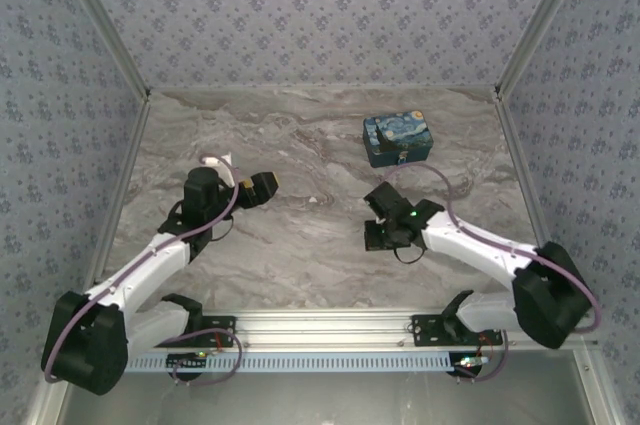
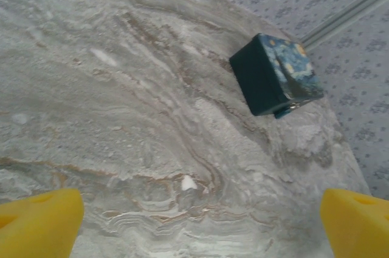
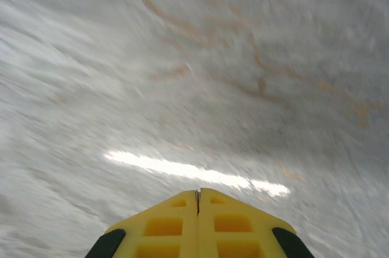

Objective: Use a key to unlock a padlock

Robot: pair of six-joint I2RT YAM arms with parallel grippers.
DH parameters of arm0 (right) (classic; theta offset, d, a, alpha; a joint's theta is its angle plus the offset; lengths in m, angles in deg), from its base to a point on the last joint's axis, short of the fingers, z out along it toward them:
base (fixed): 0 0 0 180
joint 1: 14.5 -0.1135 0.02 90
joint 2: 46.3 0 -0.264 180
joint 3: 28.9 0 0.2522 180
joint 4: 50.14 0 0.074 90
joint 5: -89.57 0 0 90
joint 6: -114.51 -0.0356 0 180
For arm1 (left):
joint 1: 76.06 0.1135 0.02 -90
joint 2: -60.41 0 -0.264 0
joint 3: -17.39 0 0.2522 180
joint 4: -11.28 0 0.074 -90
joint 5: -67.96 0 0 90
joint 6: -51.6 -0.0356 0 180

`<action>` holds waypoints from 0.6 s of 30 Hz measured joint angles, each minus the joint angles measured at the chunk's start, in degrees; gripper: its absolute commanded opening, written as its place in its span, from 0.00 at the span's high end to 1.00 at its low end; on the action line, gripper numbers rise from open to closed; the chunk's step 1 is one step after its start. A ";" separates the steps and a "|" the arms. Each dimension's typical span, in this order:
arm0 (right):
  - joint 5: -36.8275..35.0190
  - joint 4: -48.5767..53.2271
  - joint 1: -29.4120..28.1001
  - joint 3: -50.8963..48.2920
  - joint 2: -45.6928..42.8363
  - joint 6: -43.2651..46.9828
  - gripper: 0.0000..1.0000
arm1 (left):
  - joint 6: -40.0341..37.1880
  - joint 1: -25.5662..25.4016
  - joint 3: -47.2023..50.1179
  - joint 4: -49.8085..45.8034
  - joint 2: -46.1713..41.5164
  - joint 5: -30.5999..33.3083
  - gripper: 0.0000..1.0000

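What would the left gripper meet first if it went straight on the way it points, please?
Probably the table; the left gripper tilts down, and the box sits farther off, beside its line.

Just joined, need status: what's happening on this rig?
Both arms hover over the marble table, clear of the painted box at far right. Left pincer is wide open, facing the box; a small blue bit at its edge may be the padlock. Right pincer is shut, close over the marble.

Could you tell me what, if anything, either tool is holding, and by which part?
Nothing that shows: the left tool is open, the right tool shut with nothing between.
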 measured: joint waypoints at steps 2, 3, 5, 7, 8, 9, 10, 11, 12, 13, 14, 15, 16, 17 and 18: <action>1.55 -5.22 1.51 -1.53 -3.39 -2.71 1.00 | -0.02 -0.59 0.00 1.29 -0.94 -0.76 0.00; 2.51 -8.44 2.34 -2.45 -4.94 -4.37 1.00 | -0.02 -0.94 0.00 2.01 -1.38 -1.14 0.01; 3.87 -14.12 3.82 -4.15 -7.39 -8.22 1.00 | -0.04 -1.60 -0.02 3.34 -1.95 -1.90 0.01; 4.81 -20.44 5.11 -6.12 -9.27 -12.90 1.00 | -0.07 -2.19 -0.04 4.70 -2.27 -2.69 0.01; 5.18 -23.82 5.64 -7.21 -9.99 -15.63 1.00 | -0.13 -2.47 -0.07 5.31 -2.43 -3.10 0.01; 5.49 -27.45 6.05 -8.37 -10.49 -18.75 1.00 | -0.20 -2.80 -0.11 5.88 -2.49 -3.43 0.00; 5.55 -30.10 6.25 -9.16 -10.64 -21.49 1.00 | -0.22 -3.10 -0.17 6.49 -2.51 -3.65 0.01; 5.55 -33.38 6.40 -10.05 -10.69 -24.72 1.00 | -0.22 -3.54 -0.33 7.13 -2.51 -4.00 0.01; 5.53 -36.15 6.40 -10.73 -10.67 -27.76 1.00 | -0.20 -3.96 -0.61 7.45 -2.51 -4.33 0.01; 5.49 -38.34 6.40 -11.17 -10.67 -30.16 1.00 | -0.20 -4.44 -0.94 7.91 -2.51 -4.57 0.01; 5.46 -40.61 6.38 -11.50 -10.58 -33.00 1.00 | -0.13 -4.96 -1.27 8.55 -2.49 -4.79 0.01; 5.29 -42.93 6.38 -11.63 -10.43 -35.82 1.00 | 0.02 -5.51 -1.75 9.05 -2.45 -4.94 0.01; 4.96 -44.74 6.29 -11.63 -10.32 -38.12 1.00 | 0.13 -6.05 -2.16 9.68 -2.32 -5.09 0.01; 4.46 -46.69 6.12 -11.63 -10.27 -40.39 1.00 | 0.28 -6.60 -2.80 10.36 -2.03 -5.38 0.01; 3.69 -48.39 5.92 -11.63 -10.27 -42.49 1.00 | 0.68 -7.15 -3.52 11.10 -1.55 -5.70 0.01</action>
